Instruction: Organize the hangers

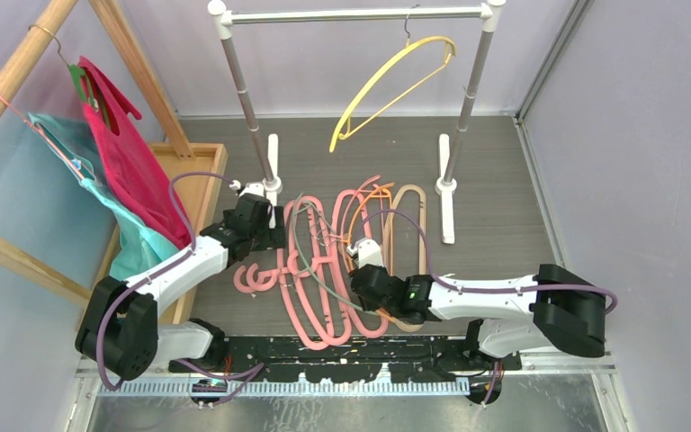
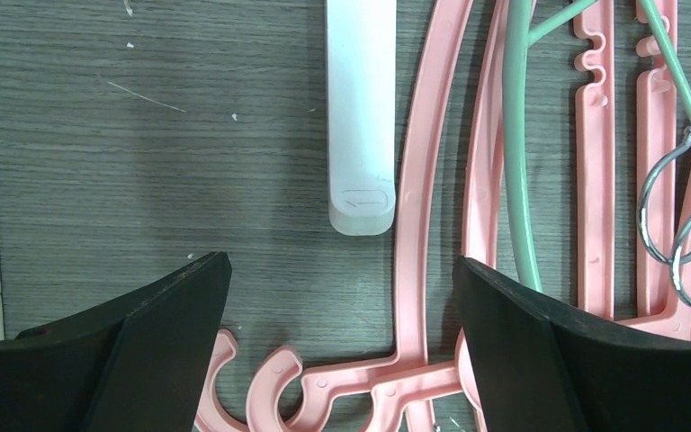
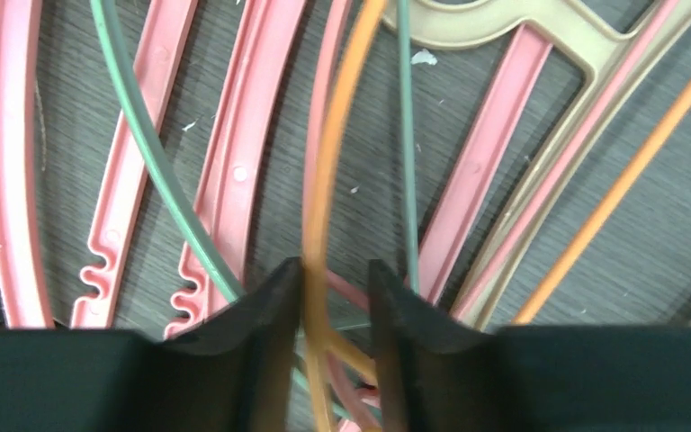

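Note:
A yellow hanger (image 1: 396,81) hangs on the rack's rail (image 1: 351,14). A pile of hangers lies on the table: several thick pink ones (image 1: 319,333), a beige one (image 1: 409,191), a thin orange one (image 1: 373,193) and a grey-green one (image 1: 299,243). My left gripper (image 1: 274,238) is open and empty, low over the pink hooks (image 2: 270,387) at the pile's left edge (image 2: 342,270). My right gripper (image 1: 360,270) is nearly closed on the orange hanger (image 3: 333,162), whose wire runs between the fingers (image 3: 335,274) against the left one. Pink bars (image 3: 225,135), grey-green wire (image 3: 144,135) and beige (image 3: 540,18) lie beneath.
The rack's white feet (image 2: 361,108) stand on the table beside the pile. A wooden frame at the left carries a hanger with red cloth (image 1: 130,153) and one with teal cloth (image 1: 99,189). A wooden tray (image 1: 200,180) lies under them.

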Robot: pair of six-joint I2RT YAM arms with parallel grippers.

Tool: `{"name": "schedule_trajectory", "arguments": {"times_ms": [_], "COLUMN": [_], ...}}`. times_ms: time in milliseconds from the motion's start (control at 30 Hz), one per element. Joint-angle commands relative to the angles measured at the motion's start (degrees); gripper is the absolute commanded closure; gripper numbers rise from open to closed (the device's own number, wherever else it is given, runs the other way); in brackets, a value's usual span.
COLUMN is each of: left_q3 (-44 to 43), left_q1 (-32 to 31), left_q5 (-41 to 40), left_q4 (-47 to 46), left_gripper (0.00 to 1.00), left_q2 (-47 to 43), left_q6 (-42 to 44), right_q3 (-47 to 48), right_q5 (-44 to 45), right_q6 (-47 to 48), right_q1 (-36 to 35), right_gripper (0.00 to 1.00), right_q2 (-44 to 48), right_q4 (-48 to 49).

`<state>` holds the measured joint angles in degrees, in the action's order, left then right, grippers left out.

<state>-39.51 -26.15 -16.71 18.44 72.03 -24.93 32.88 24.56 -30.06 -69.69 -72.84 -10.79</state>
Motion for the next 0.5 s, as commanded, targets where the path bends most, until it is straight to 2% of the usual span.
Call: {"name": "schedule_trajectory", "arguments": {"times_ms": [0, 33, 133, 467], "left_q3": [-0.3, -0.2, -0.2, 0.4], "left_q1": [-0.2, -0.2, -0.2, -0.2], "left_q5": [-0.2, -0.1, -0.1, -0.4], "left_q4": [-2.7, -2.8, -2.9, -2.4], "left_gripper": [0.02, 0.02, 0.02, 0.02], "left_q2": [-1.5, -1.4, -1.2, -2.7], "left_q6": [-0.6, -0.6, -0.8, -0.9], "right_q3": [2.7, 2.9, 3.1, 7.4], "right_q5": [3.9, 4.0, 4.0, -1.8], "right_q6": [-0.2, -0.4, -0.6, -1.9], "right_q1": [-0.2, -0.2, -0.2, -0.2], "right_gripper": [0.8, 0.91, 0.99, 0.99], "right_q2": [-0.6, -0.6, 0.9, 14.8], "right_q4": [1.5, 1.1, 0.5, -1.3]}}
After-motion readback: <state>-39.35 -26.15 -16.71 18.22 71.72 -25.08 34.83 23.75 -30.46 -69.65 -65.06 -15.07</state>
